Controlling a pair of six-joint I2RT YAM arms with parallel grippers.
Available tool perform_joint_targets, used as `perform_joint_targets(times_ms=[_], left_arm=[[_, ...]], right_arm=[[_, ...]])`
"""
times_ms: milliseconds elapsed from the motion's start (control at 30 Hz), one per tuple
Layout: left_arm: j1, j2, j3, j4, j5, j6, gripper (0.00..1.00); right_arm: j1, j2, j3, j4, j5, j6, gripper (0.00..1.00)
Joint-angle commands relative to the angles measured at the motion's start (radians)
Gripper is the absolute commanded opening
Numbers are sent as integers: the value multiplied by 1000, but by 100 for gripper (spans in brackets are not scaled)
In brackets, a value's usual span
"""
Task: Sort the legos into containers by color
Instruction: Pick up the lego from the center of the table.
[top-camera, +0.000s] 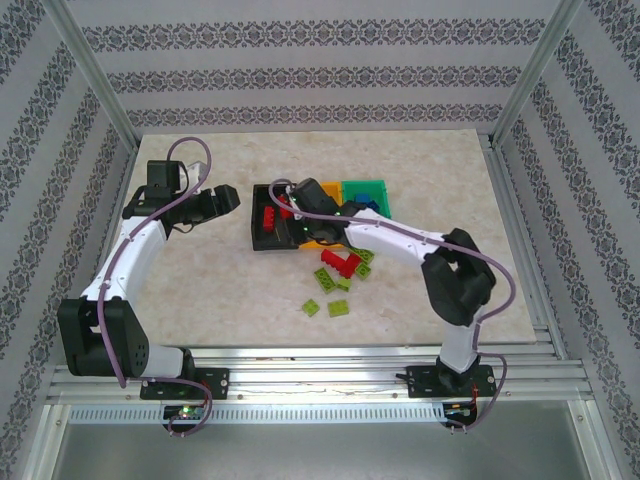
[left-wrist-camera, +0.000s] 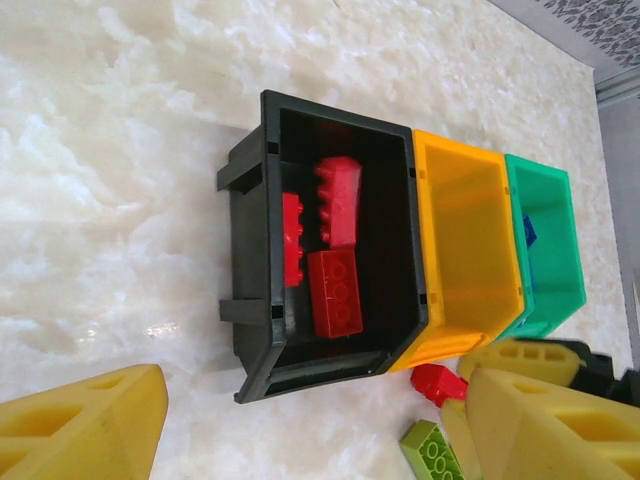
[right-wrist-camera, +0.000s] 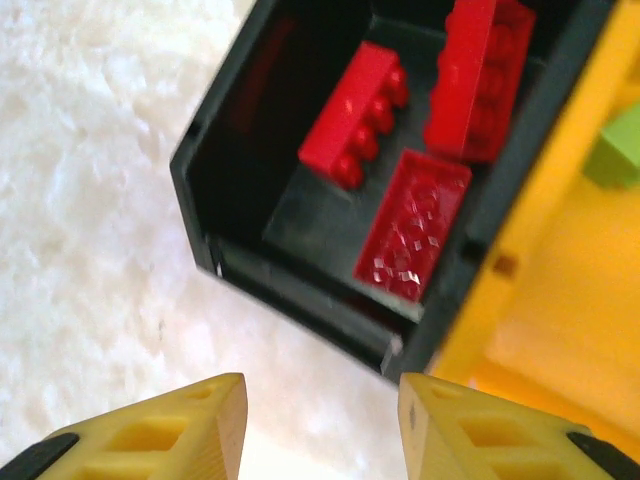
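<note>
**Three red bricks (left-wrist-camera: 336, 292) in the black bin (left-wrist-camera: 262, 150)**

Top view: the right claw (top-camera: 285, 200) hangs over the black bin; loose lime legos (top-camera: 339, 308) lie on the counter (top-camera: 220, 290).

Left wrist: the left claw (left-wrist-camera: 315, 410) is wide and empty; a blue brick (left-wrist-camera: 527, 232) sits in the green bin (left-wrist-camera: 560, 250).

Right wrist: the right claw is narrowly parted and empty; a lime brick (right-wrist-camera: 615, 148) lies in the orange-yellow bin (right-wrist-camera: 560, 300).

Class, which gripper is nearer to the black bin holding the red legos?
Right. The right gripper hangs at the edge of the black bin, while the left gripper sits off to the bin's left, apart from it.
</note>
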Motion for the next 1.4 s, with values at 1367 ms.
perform_joint_targets(times_ms=[1367], left_arm=[[5, 47, 3, 43, 80, -26, 79]], right_arm=[[-46, -98, -297, -69, 158, -185, 28]])
